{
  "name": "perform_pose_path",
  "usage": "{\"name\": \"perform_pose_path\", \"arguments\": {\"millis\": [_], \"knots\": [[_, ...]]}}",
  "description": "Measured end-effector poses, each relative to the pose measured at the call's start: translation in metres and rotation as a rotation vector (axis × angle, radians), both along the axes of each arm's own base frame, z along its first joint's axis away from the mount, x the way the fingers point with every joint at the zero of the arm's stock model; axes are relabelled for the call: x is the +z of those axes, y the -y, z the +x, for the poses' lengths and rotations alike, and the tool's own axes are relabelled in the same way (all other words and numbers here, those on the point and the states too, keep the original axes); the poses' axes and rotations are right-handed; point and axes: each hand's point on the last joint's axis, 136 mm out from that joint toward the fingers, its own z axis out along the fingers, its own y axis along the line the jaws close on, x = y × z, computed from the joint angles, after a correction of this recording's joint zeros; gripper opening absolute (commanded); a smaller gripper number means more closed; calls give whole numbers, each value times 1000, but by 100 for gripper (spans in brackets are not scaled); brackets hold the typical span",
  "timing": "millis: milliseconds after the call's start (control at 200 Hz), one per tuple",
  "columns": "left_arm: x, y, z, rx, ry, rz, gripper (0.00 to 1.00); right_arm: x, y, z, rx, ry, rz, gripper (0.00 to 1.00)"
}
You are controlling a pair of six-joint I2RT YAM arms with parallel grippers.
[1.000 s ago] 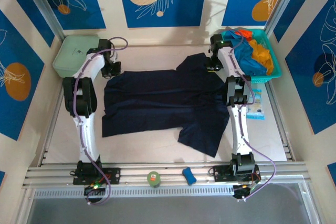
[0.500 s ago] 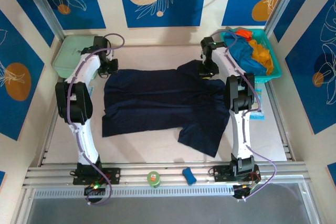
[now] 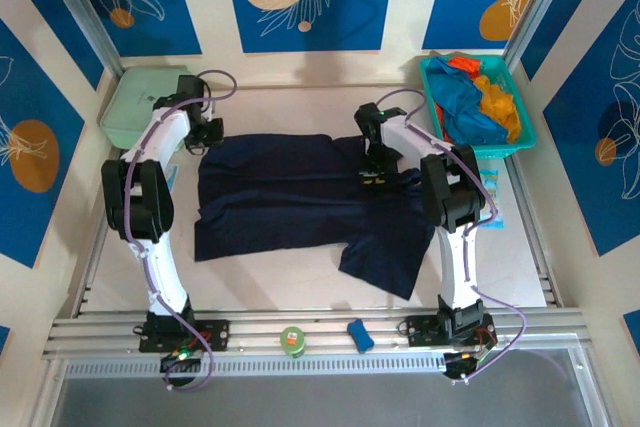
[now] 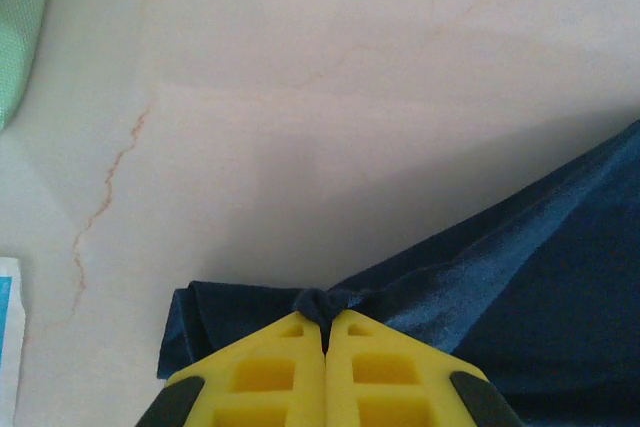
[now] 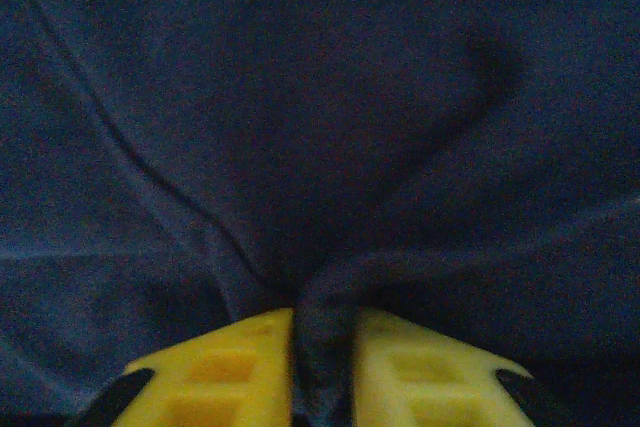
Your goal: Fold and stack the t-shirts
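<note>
1. Nearest the arm bases, on the near side of the navy t-shirt [image 3: 290,197], a green round thing [image 3: 292,340] and a small blue thing [image 3: 359,335] lie side by side, well apart from the cloth.
2. The navy t-shirt is spread across the middle of the pale surface [image 3: 300,282]. Its body runs left to right, and one sleeve points toward the near edge on its right side.
3. The right gripper [image 3: 372,173] is down on the navy t-shirt's far right part, inside the outline of the cloth. From the wrist, the right gripper [image 5: 322,319] has its yellow fingers [image 5: 240,362] a little apart. A raised ridge of the navy t-shirt [image 5: 320,97] fills the gap, pinched between them.
4. The left gripper [image 3: 207,137] sits at the navy t-shirt's far left corner. From its wrist, the left gripper [image 4: 325,322] has its yellow fingers [image 4: 265,372] pressed together. They are clamped on a small bunch of the navy t-shirt [image 4: 520,297] at its edge, with bare surface [image 4: 350,77] beyond.
5. Beyond the navy t-shirt's far left corner stands the pale green box [image 3: 135,102], apart from the cloth; its edge shows from the left wrist [image 4: 20,17].
6. Beyond the navy t-shirt's far right corner stands the teal basket [image 3: 503,152]. It holds a crumpled bright blue t-shirt [image 3: 462,107], an orange t-shirt [image 3: 497,102] and a bit of red t-shirt [image 3: 462,64] at its far end.
</note>
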Motion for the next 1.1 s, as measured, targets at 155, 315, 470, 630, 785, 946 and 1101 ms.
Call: {"name": "perform_pose_path", "arguments": {"millis": [155, 315, 470, 630, 785, 946, 1101], "knots": [[-1, -1, 0, 2, 3, 5, 0, 10, -6, -1, -15, 15, 7, 48], [-3, -2, 0, 5, 2, 10, 0, 47, 5, 21, -61, 96, 39, 50], [-3, -2, -2, 4, 1, 11, 0, 78, 43, 61, -163, 197, 66, 49], [2, 2, -7, -4, 8, 10, 0, 67, 79, 97, -239, 218, 52, 49], [7, 10, -10, -13, 18, 5, 0, 20, 92, 108, -261, 144, 14, 49], [9, 14, -11, -14, 27, 1, 0, -9, 97, 104, -267, 81, -10, 49], [13, 13, -14, -11, 38, 3, 0, -11, 100, 104, -272, 79, -19, 49]]}}
